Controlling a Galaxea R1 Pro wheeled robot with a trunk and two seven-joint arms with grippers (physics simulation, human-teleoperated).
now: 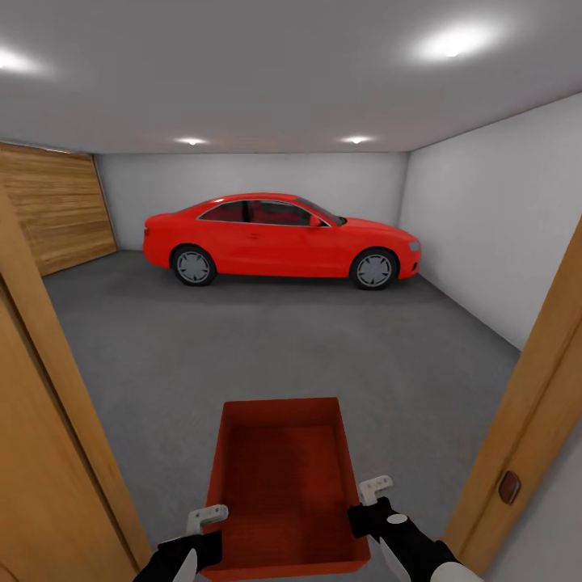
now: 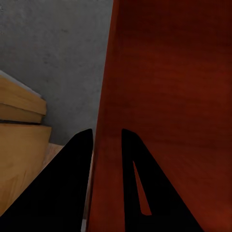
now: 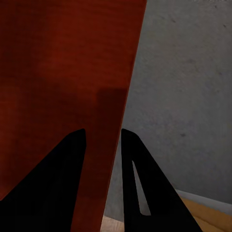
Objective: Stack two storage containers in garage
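Container: I see one red-orange rectangular open-top storage container [image 1: 283, 485] held low at 6 o'clock in my head view, its open side up and its long axis running toward 12 o'clock.
Left gripper: my left gripper [image 2: 107, 145] sits on the container's left wall near the near corner; one black finger [image 2: 72, 179] is outside the wall, the other inside, pinching the thin red-orange wall between them.
Right gripper: my right gripper [image 3: 103, 145] does the same on the right wall, its black fingers [image 3: 140, 183] straddling and clamping the wall edge.
Doorway: light wood door frame posts [image 1: 48, 404] stand at 8 o'clock and 4 o'clock, with the container between them.
Floor: dark grey speckled concrete floor [image 1: 267, 339] spreads beyond the container and shows under it in both wrist views.
Car: a shiny red coupe car [image 1: 279, 240] is parked side-on at 12 o'clock, well apart from the container.
Walls: plain white-grey walls [image 1: 485, 234] at 2 o'clock; a wood-plank panel [image 1: 56, 206] at 10 o'clock.
Ceiling: round spotlights [image 1: 191, 141] glow overhead.
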